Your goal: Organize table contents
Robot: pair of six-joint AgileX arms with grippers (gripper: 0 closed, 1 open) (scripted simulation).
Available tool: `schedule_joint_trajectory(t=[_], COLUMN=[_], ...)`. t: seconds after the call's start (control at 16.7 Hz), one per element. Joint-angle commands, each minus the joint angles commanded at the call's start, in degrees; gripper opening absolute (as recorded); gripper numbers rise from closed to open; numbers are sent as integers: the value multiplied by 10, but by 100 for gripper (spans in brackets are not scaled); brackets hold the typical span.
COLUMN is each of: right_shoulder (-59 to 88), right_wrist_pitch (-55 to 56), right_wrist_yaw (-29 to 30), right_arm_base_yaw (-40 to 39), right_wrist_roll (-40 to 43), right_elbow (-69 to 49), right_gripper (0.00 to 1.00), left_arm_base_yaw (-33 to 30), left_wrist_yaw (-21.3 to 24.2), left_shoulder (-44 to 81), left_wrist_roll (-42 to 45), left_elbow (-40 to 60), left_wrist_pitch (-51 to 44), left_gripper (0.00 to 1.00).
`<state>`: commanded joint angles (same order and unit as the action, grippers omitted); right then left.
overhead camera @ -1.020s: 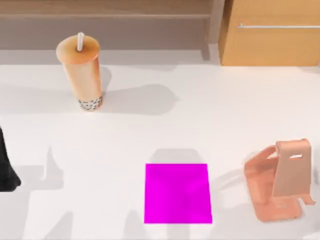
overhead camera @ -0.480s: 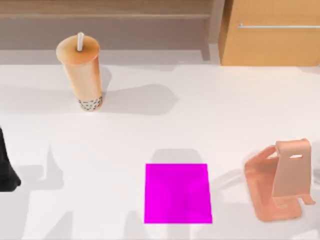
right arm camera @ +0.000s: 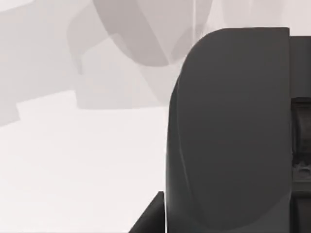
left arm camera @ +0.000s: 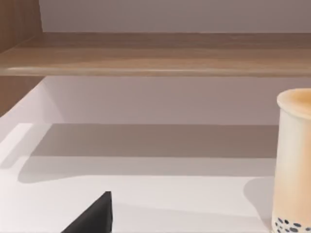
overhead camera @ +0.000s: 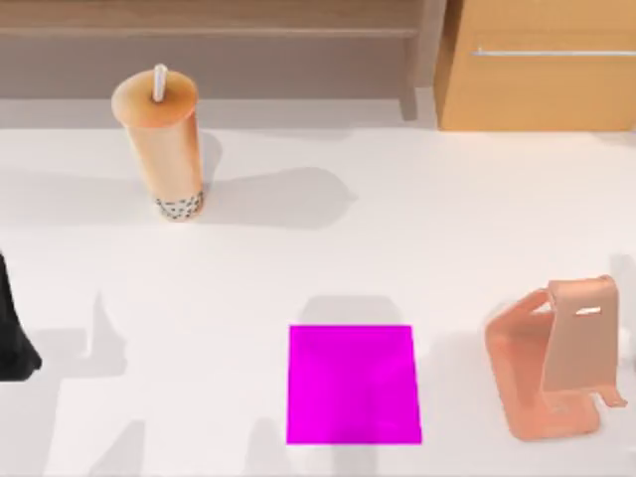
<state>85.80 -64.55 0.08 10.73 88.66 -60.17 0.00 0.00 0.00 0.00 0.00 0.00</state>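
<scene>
Placing the dark mouse [right arm camera: 233,131] gently, you aim for the magenta mat [overhead camera: 353,384], lower centre of the counter [overhead camera: 417,238]; whether either arm's jaws grip, I cannot tell.

White table [overhead camera: 417,229] seen from above, its centre open. A tall bubble-tea cup [overhead camera: 164,149] stands upright at ten o'clock. A black object [overhead camera: 14,333] sits at the nine o'clock edge. A flat magenta mat [overhead camera: 353,384] lies at six o'clock, with a raised pink phone stand [overhead camera: 556,360] at four o'clock. A wooden cabinet [overhead camera: 537,65] and a shelf [overhead camera: 209,18] block the twelve o'clock side.
</scene>
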Motion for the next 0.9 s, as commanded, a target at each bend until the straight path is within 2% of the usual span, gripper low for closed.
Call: schedule_joint_trajectory(t=[0.3,0.48,0.66,0.9], right_shoulder=[0,1,8,33], right_wrist_pitch=[-2,-3,-4,-3], right_wrist_yaw=[0,4,14,28], right_arm_base_yaw=[-1,-19,-62,-148], right_wrist_roll=[-2,-37,-125,-315], right_elbow=[-1,-25,-78,-167], right_gripper=[0,0,0,0], left_arm_base_yaw=[0,0,0,0], left_wrist_yaw=[0,0,0,0], left_shoulder=[0,0,0,0], left_wrist_roll=[0,0,0,0], left_elbow=[0,0,0,0], left_wrist_pitch=[0,0,0,0], left_gripper=[100,100,100,100])
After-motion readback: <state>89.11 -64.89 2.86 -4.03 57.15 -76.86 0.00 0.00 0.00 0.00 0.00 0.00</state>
